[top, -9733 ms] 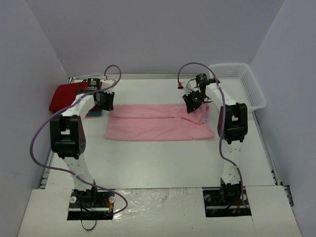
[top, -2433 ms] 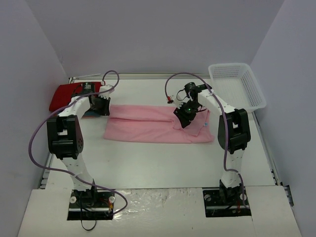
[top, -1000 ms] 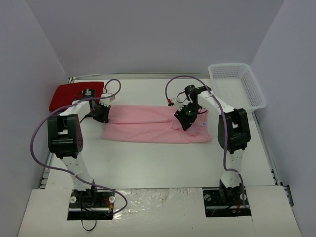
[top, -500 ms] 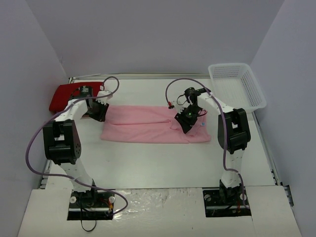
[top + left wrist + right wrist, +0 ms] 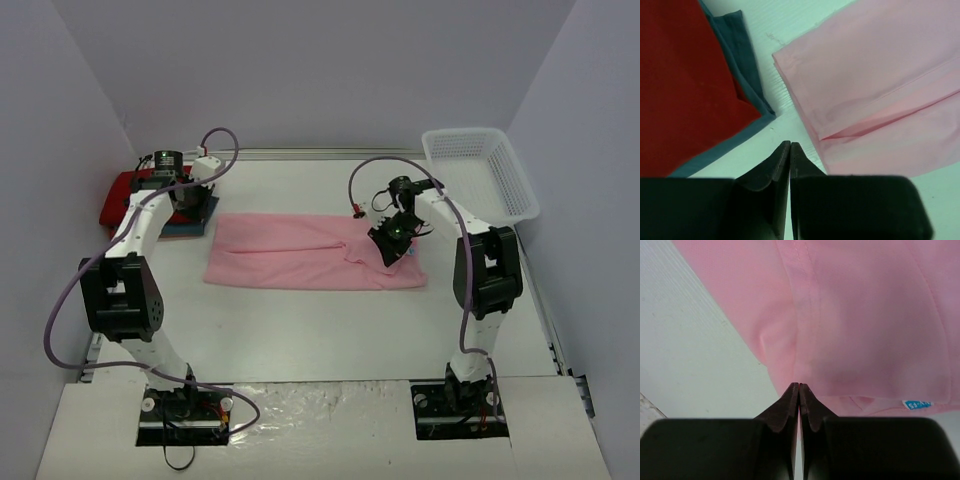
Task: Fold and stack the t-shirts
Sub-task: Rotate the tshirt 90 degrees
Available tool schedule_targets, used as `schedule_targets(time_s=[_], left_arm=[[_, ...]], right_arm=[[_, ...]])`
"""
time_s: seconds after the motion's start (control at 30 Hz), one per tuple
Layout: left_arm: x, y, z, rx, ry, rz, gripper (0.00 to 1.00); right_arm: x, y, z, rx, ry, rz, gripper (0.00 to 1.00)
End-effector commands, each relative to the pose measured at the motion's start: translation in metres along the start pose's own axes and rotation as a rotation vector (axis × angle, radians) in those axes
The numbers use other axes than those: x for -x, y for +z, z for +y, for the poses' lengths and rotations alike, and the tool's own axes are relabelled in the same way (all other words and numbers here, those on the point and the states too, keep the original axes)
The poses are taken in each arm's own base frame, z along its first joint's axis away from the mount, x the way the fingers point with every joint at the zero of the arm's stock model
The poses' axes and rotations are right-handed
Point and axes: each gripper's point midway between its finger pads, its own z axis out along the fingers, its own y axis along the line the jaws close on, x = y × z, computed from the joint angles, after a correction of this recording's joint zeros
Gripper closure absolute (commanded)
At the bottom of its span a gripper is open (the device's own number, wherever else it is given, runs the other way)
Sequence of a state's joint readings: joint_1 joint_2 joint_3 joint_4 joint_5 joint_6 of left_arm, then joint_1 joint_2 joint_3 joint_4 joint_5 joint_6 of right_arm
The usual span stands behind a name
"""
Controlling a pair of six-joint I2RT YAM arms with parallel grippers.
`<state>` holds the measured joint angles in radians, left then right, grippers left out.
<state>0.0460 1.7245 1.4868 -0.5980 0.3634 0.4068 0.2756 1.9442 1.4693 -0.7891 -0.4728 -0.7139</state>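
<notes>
With its two dark fingers pressed flat together and nothing between them, the left gripper [image 5: 790, 145] hangs over a bare strip of the white table [image 5: 320, 320]. In the overhead view its arm rises from the lower left, leans toward the upper left and bends at the wrist so the fingers point down. Just left of the fingertips in the wrist view lies the bright red folded cloth t-shirt [image 5: 680, 90]. It rests on top of the teal-blue folded cloth t-shirt [image 5: 746, 80], which shows only as a narrow border along the red one's right and lower edges. This pair sits at the upper left of the overhead frame, against the left wall.

Just right of those same fingertips is the left end of the light pink cloth t-shirt [image 5: 310, 250], apart from the teal edge. It lies flat at mid-frame as a long folded band. Its long axis runs left to right, and a fold seam follows that axis.

The right gripper [image 5: 799, 386] is also closed, its tips meeting at the pink shirt's edge; no cloth shows between them. Its arm stands tall at the right and reaches up and inward over the shirt's right end. A small blue label [image 5: 916, 404] peeks out near that edge. A white plastic mesh basket [image 5: 500, 160] sits at the upper right, well apart from the shirts.
</notes>
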Motion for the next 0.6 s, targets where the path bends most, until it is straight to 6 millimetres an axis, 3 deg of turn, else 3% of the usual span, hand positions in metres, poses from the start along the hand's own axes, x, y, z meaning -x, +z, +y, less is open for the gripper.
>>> schedule_targets(time_s=[0.0,0.07,0.27,0.57], left_arm=[[0.018,0.001,-0.01,-0.015,-0.011,-0.025,0.98],[0.023,0.014,-0.025,-0.041,0.006,-0.026,0.98],[0.025,0.049,-0.046,-0.08,0.013,-0.013,0.98],[0.004,0.088,-0.052,-0.098,-0.02,0.051,0.98]], right_arm=[[-0.003,-0.025,0.006,-0.017,0.009,-0.027,1.0],[-0.007,-0.026,0.004,-0.029,0.02,-0.017,1.0],[-0.028,-0.016,-0.005,-0.025,0.08,0.029,1.0],[-0.049,0.001,-0.018,-0.012,0.147,0.081,1.0]])
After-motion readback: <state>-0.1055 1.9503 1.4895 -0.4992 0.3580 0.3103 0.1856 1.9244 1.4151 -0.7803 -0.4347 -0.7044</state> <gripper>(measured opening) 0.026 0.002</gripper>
